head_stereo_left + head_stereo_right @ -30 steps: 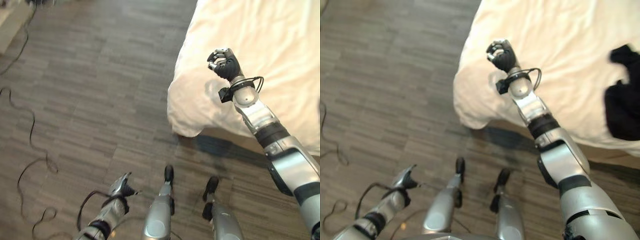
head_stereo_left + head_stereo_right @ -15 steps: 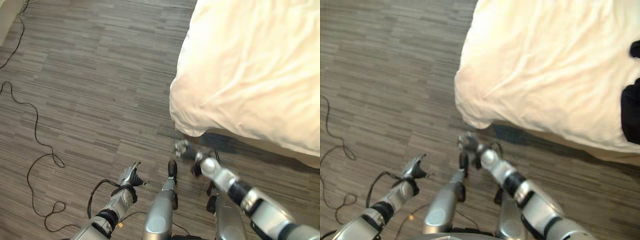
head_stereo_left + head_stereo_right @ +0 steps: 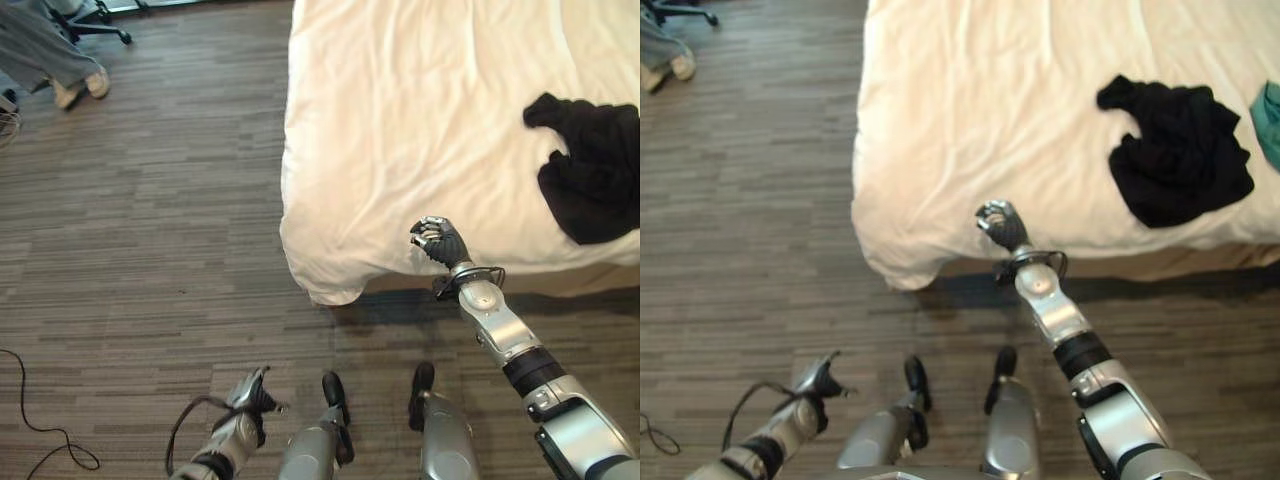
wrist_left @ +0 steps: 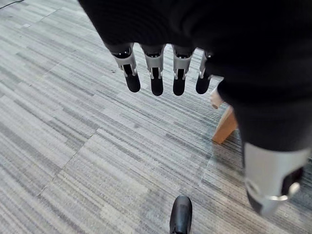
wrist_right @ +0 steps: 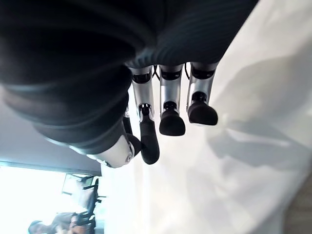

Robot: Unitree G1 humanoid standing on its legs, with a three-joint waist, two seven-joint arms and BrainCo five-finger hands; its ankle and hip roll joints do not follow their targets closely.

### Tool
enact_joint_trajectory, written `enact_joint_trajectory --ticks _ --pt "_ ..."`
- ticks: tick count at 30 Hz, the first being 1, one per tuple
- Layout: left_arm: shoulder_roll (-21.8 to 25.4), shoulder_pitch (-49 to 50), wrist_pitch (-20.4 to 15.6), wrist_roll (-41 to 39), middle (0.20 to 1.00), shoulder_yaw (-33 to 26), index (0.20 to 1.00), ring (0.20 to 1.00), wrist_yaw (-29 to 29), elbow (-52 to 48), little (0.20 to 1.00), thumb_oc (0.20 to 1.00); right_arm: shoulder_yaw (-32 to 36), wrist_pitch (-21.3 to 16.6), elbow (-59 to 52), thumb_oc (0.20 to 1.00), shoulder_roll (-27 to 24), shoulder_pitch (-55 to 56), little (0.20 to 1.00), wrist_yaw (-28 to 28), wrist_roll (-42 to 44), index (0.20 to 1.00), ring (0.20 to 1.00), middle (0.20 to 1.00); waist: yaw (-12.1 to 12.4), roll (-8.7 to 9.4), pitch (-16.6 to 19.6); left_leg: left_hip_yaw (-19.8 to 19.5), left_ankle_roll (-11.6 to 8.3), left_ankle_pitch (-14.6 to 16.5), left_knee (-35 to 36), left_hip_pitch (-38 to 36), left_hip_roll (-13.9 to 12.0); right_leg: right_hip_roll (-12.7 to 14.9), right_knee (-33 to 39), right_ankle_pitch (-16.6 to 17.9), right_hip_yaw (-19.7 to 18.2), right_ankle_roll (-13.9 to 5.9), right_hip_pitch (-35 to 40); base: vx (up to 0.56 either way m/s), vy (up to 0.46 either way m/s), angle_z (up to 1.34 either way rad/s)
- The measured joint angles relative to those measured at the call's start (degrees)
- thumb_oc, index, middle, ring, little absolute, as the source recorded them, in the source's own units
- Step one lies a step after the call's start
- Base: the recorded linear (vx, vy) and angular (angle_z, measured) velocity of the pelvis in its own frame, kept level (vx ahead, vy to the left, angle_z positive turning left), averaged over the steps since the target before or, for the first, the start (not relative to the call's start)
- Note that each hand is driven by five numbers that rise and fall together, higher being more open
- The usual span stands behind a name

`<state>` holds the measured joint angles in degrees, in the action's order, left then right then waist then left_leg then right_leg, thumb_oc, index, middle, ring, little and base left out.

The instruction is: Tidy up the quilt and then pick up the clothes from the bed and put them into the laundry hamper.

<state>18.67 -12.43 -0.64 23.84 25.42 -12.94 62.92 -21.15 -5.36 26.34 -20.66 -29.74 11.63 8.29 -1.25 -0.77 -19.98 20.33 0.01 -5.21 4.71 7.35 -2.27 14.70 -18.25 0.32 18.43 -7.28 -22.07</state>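
At lower centre: right hand (image 3: pixel 440 242) curled empty over quilt (image 3: pixel 400 150) edge.
Lower left: left hand (image 4: pixel 161 73) hangs open.
Advice: grasp quilt hem, pull smooth before black clothes (image 3: pixel 1175 150).

A person's legs (image 3: pixel 45 55) and an office chair base (image 3: pixel 100 20) occupy the carpeted floor (image 3: pixel 150 230).

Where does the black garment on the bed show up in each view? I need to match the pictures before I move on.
Left eye view: black garment at the right edge, on the white quilt.
Right eye view: black garment upper right, beside a teal item at the edge.
Left wrist view: floor.
Right wrist view: quilt.
Shared landmark: the right robot hand by the quilt's near edge.
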Motion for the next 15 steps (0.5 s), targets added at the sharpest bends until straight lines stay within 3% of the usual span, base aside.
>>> enact_joint_trajectory --ticks 1,2,5,7,11,12,13,15 --pt "-0.15 -0.68 0.12 0.01 1.000 0.24 1.000 1.000 -0.04 0.00 1.000 1.000 0.30 0.33 0.68 0.200 -0.04 0.04 0.200 0.34 -1.08 0.200 0.200 0.200 0.01 -0.29 -0.45 -0.03 -0.12 -0.11 0.00 0.57 -0.09 0.22 0.50 0.08 0.72 0.09 -0.21 0.07 0.002 -0.30" --pt "-0.70 -1.54 0.34 0.07 1.000 1.61 1.000 1.000 0.12 0.00 1.000 1.000 0.56 0.86 2.91 0.200 -0.85 0.87 0.200 1.13 -2.02 0.200 0.200 0.200 -0.51 -1.72 -1.44 -0.42 -0.63 -0.41 -0.01 1.27 -0.75 -1.13 2.27 0.70 1.13 0.15 0.06 -0.01 -0.004 -0.14" --pt "-0.70 -1.90 0.26 0.21 1.000 2.17 1.000 1.000 -0.09 -1.14 1.000 1.000 1.94 1.60 14.43 0.200 -1.66 0.96 0.200 2.99 -5.73 0.200 0.200 0.200 -0.25 -2.38 -3.00 2.30 -2.03 0.36 -1.97 2.42 -2.12 -2.56 2.15 0.58 -0.68 0.76 -1.81 0.00 -0.016 -0.41" --pt "-1.18 -2.67 0.28 0.20 1.000 2.08 1.000 1.000 -0.12 -1.17 1.000 1.000 3.91 3.15 18.57 0.200 -4.07 3.69 0.200 4.25 -6.04 0.200 0.200 0.200 -1.90 -4.10 -4.81 2.53 -1.91 0.25 -2.23 2.51 -2.58 -3.11 1.99 0.39 -0.81 1.60 -1.85 0.07 -0.024 -0.16" --pt "-1.77 -3.67 0.25 1.42 1.000 2.31 1.000 1.000 0.20 0.04 1.000 1.000 10.98 3.59 33.81 0.200 -4.70 9.47 0.200 4.31 -6.01 0.200 0.200 0.200 -3.84 -4.01 -5.19 5.88 -2.60 2.05 -2.59 -1.29 -3.21 -4.99 1.58 -0.26 -4.45 3.68 -0.48 0.17 -0.017 -0.48" --pt "-1.71 -3.77 0.28 2.17 1.000 2.33 1.000 1.000 0.49 0.85 1.000 1.000 12.89 5.12 38.60 0.200 -4.81 10.11 0.200 4.13 -5.95 0.200 0.200 0.200 -4.74 -4.07 -5.13 6.81 -2.59 2.24 -2.54 -3.18 -3.24 -5.52 2.25 -0.02 -5.12 4.03 1.01 0.19 -0.054 -0.58" --pt "-1.75 -3.84 0.16 2.29 1.000 2.27 1.000 1.000 0.67 0.88 1.000 1.000 13.93 6.35 39.80 0.539 -5.59 11.81 0.539 3.98 -5.95 0.539 0.539 0.539 -5.41 -4.12 -5.10 7.66 -2.53 2.38 -2.43 -4.87 -3.41 -5.84 3.08 0.08 -6.04 4.16 2.50 0.19 -0.057 -0.53" --pt "-1.71 -3.70 0.04 2.51 1.000 2.19 1.000 1.000 1.76 0.67 1.000 1.000 18.51 6.39 41.18 1.000 -5.62 14.97 1.000 2.96 -6.00 1.000 1.000 1.000 -6.91 -4.21 -4.98 9.07 -3.47 3.51 -3.50 -8.11 -4.32 -8.07 6.23 0.20 -8.02 4.10 6.23 0.13 -0.055 -0.65"
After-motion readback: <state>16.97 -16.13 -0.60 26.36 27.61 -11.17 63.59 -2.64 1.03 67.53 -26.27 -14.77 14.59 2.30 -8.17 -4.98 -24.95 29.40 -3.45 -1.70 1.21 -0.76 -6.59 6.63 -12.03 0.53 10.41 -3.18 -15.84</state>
